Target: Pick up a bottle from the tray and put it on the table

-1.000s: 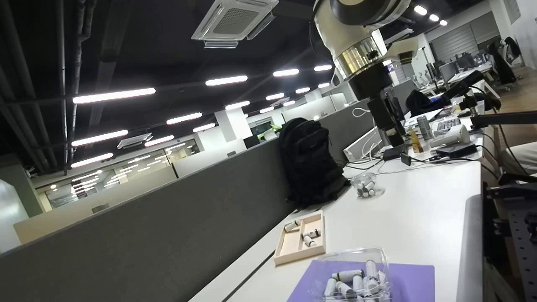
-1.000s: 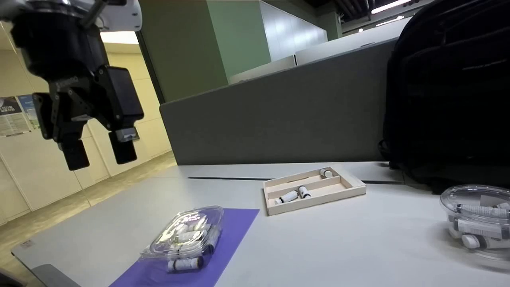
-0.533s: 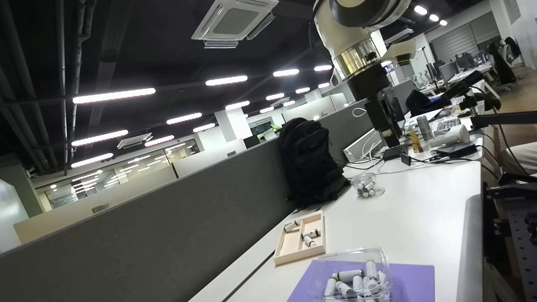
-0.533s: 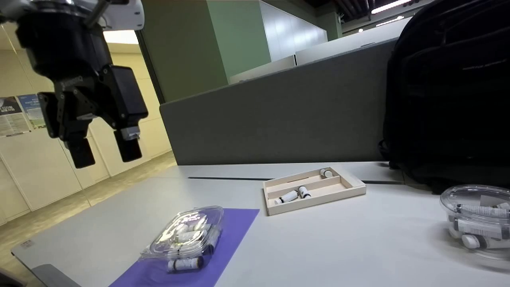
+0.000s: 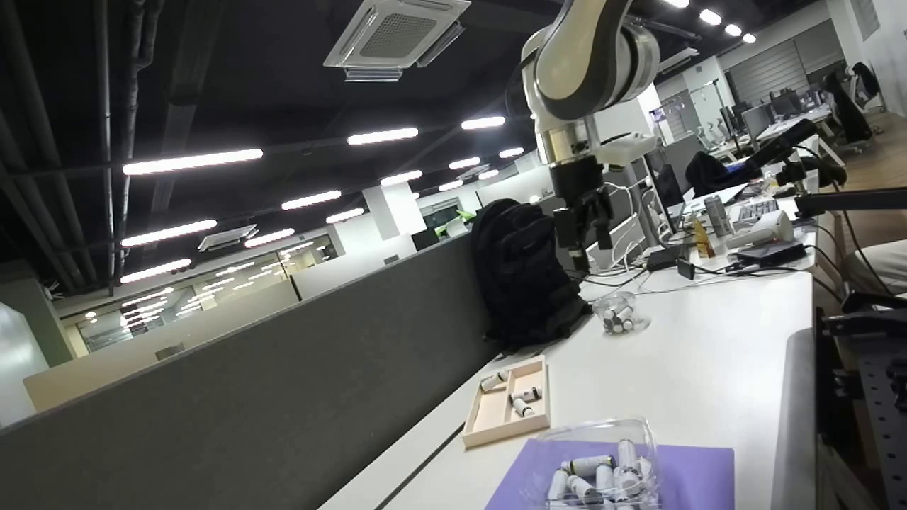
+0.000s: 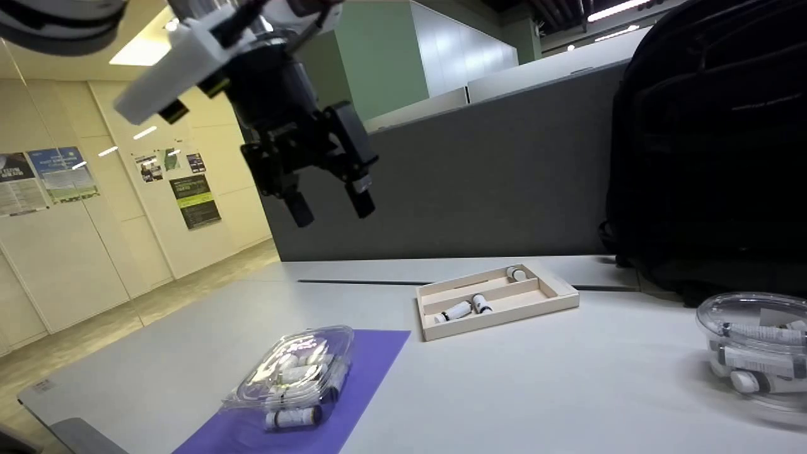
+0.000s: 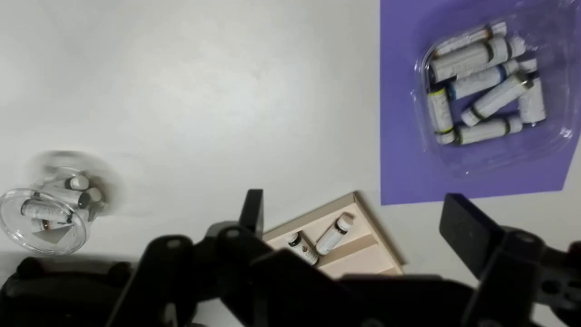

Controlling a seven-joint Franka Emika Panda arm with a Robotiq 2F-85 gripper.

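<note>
While the black two-fingered gripper (image 6: 332, 210) hangs at left in an exterior view, jaws spread above the long white table (image 6: 567, 384), three white-labelled cylindrical bottles (image 6: 458, 310) lie farther right in the rectangular wooden tray (image 6: 504, 318).

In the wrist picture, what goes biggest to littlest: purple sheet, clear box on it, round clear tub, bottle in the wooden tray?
As they look in the wrist view:
1. Purple sheet, running off the picture
2. Clear box
3. Round clear tub
4. Bottle in the wooden tray; either one showing comes last
</note>
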